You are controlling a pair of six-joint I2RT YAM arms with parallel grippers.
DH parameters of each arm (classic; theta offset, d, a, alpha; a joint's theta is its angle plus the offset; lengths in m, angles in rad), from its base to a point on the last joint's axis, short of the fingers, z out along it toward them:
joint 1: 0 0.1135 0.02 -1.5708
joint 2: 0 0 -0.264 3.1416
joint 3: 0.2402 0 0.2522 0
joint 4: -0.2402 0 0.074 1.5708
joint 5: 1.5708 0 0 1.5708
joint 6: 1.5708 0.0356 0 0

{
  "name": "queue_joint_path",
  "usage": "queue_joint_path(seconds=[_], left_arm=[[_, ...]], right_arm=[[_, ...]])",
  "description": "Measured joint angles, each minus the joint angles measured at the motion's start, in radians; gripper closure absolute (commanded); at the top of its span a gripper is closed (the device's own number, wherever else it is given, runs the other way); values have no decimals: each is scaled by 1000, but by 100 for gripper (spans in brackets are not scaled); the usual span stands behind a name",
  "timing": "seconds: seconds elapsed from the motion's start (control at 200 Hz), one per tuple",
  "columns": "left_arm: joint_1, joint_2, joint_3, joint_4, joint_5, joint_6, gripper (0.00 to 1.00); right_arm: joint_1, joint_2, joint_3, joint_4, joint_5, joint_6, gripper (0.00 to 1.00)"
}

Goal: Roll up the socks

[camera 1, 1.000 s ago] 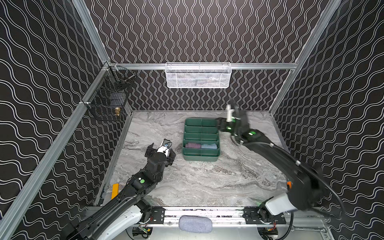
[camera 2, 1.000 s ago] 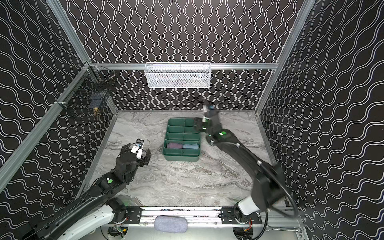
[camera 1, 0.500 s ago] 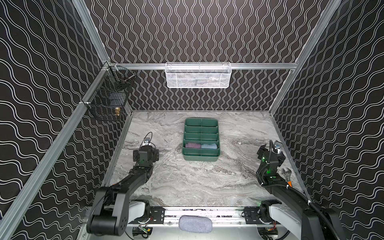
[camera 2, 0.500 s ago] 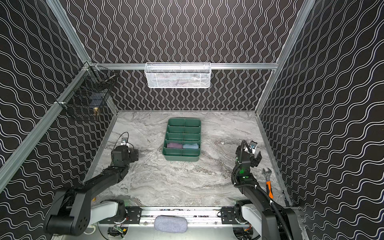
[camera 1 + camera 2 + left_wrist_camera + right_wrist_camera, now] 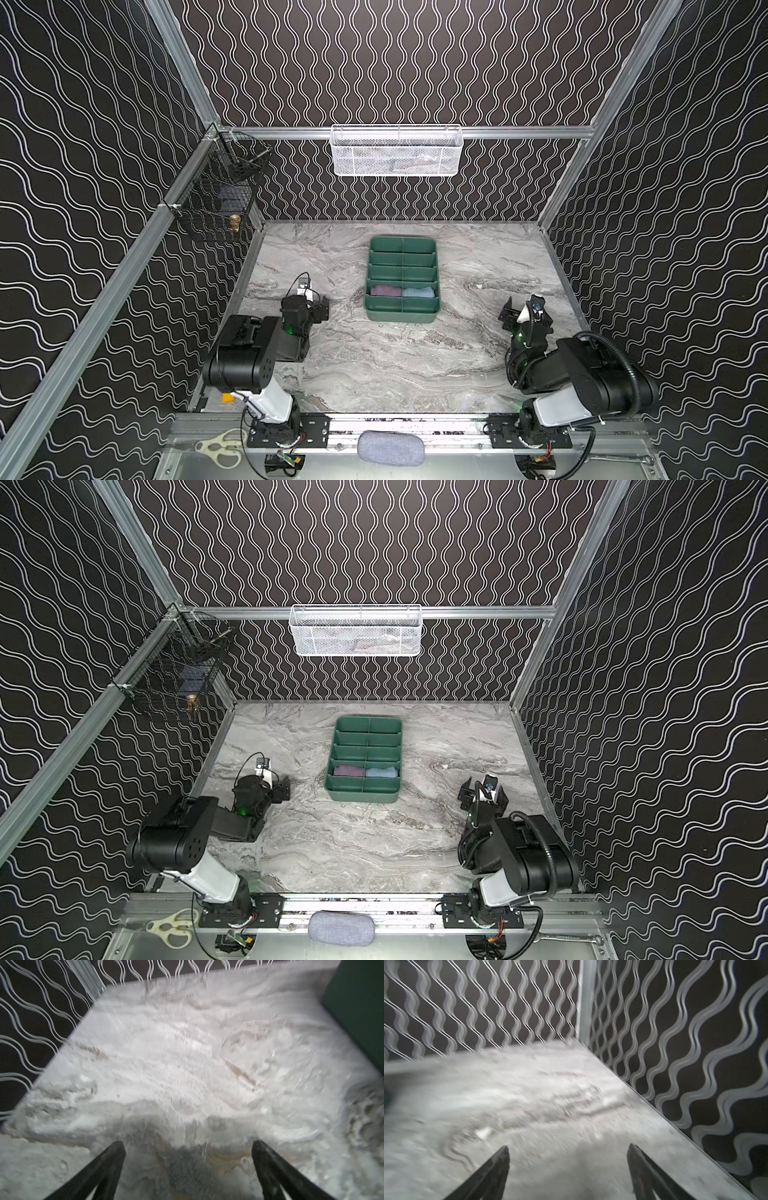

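The socks lie as two rolls side by side in one row of the green tray [image 5: 401,316]: a purple roll [image 5: 385,290] [image 5: 349,770] and a light blue roll [image 5: 419,292] [image 5: 381,772]. My left gripper [image 5: 309,305] [image 5: 266,785] hovers low over the table, left of the tray, open and empty [image 5: 187,1145]. The tray's wall [image 5: 357,1012] shows at the edge of the left wrist view. My right gripper [image 5: 525,311] [image 5: 483,789] sits near the right wall, well right of the tray, open with only marble between its fingers [image 5: 569,1149].
A white mesh basket [image 5: 397,151] hangs on the back wall, and a black wire basket [image 5: 216,203] on the left wall. Scissors [image 5: 218,446] and a grey fabric pad [image 5: 390,448] lie by the front rail. Both arm bases stand at the front corners.
The right arm has pulled back, and the left gripper has come down lower. The right gripper left the tray's far side for the right wall and opened wider. The left gripper stays open.
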Motion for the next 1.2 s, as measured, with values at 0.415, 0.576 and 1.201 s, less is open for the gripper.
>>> queue_joint_path(seconds=[0.415,0.576,1.201], left_arm=[[1,14,49,51,68,22,1],[1,14,49,52,68,22,1],[1,26,68,44,68,24,1]], right_arm=[[-114,36,196,-183,-220,10,0],[-116,38,196,-220,-260,21,0],[-117,38,196,-225,-268,27,0]])
